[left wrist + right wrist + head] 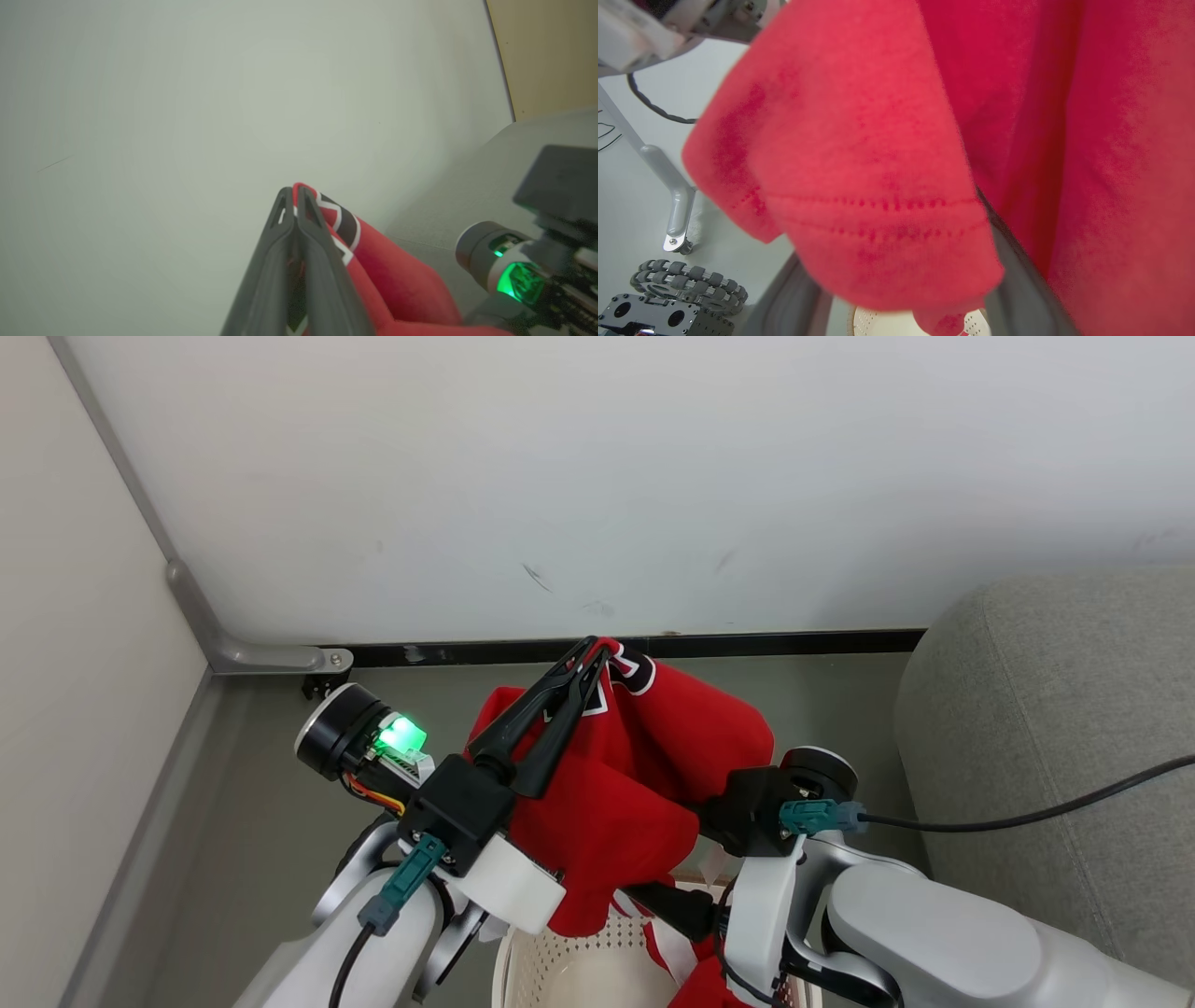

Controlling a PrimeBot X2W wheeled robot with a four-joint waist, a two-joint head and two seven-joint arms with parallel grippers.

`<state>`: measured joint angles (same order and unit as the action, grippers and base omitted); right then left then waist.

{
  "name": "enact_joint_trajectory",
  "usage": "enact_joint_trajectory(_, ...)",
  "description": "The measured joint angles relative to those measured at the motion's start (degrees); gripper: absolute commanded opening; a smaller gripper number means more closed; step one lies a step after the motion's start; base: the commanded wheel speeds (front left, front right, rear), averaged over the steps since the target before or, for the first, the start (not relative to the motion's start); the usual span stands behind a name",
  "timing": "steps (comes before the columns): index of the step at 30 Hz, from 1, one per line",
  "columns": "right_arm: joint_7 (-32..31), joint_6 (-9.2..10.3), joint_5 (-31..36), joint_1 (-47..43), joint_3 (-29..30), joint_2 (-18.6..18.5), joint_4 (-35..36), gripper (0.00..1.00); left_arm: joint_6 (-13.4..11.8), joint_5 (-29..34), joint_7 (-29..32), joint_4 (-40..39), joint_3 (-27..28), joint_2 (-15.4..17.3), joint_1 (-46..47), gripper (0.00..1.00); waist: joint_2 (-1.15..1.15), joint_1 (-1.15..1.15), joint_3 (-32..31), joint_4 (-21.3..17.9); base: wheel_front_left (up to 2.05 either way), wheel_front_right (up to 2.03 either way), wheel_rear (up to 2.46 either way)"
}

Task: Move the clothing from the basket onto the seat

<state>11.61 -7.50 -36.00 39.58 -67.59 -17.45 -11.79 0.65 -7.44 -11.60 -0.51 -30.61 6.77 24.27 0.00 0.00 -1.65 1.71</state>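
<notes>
The left gripper [591, 651] is clamped tight on a fold of the clothing [644, 775], which hangs from its tips above the basket [560, 971]. The right gripper [906, 280] stands spread wide under the draped cloth, pinching nothing. The seat [1046, 709] lies to the robot's right, nearer the right arm.

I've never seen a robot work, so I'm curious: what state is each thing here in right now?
left gripper: shut on the jersey's edge, raised.
right gripper: open, red cloth hanging in front of it.
jersey: lifted, hanging above the basket.
basket: upright, red-and-white cloth in it.
seat: jersey not yet on it.
green light: lit.
</notes>
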Motion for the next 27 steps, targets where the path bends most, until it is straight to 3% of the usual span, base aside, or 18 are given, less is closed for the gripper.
enact_joint_trajectory(1, 0.26, 0.00, 0.02, 0.20, -0.56, -0.01, -0.03, 0.04, 0.00, -0.01, 0.01, -0.02, -0.01, 0.00, 0.00, 0.00, 0.00, 0.00, 0.01, -0.02, 0.00, 0.00, 0.00)
enact_joint_trajectory(2, 0.57, 0.00, 0.13, 0.60, -1.08, -0.02, -0.05, 0.00, 0.00, -0.01, 0.09, -0.02, -0.02, -0.04, -0.01, 0.00, 0.00, 0.00, 0.02, -0.04, 0.00, 0.00, 0.00)
enact_joint_trajectory(12, 2.11, 0.00, -0.37, 1.52, 1.02, -1.63, -1.19, 0.00, -1.04, -1.51, 0.77, 1.97, 2.26, -0.04, -1.65, 0.00, 0.00, 0.00, 0.20, -0.55, 0.00, 0.00, 0.00)
enact_joint_trajectory(20, 2.60, 0.00, -1.35, 1.40, 9.44, -4.89, -2.70, 0.00, -1.53, -4.67, 0.75, 4.35, 3.90, -0.08, -5.09, 0.00, 0.00, 0.00, 0.25, -1.60, 0.00, 0.00, 0.00)
enact_joint_trajectory(27, 2.63, -0.05, -2.23, 0.54, 18.13, -4.89, -1.57, 0.00, -1.33, -7.20, 0.43, 5.41, 3.74, -1.09, -6.70, 0.00, 0.00, 0.00, 0.13, -2.75, 0.00, 0.00, 0.00)
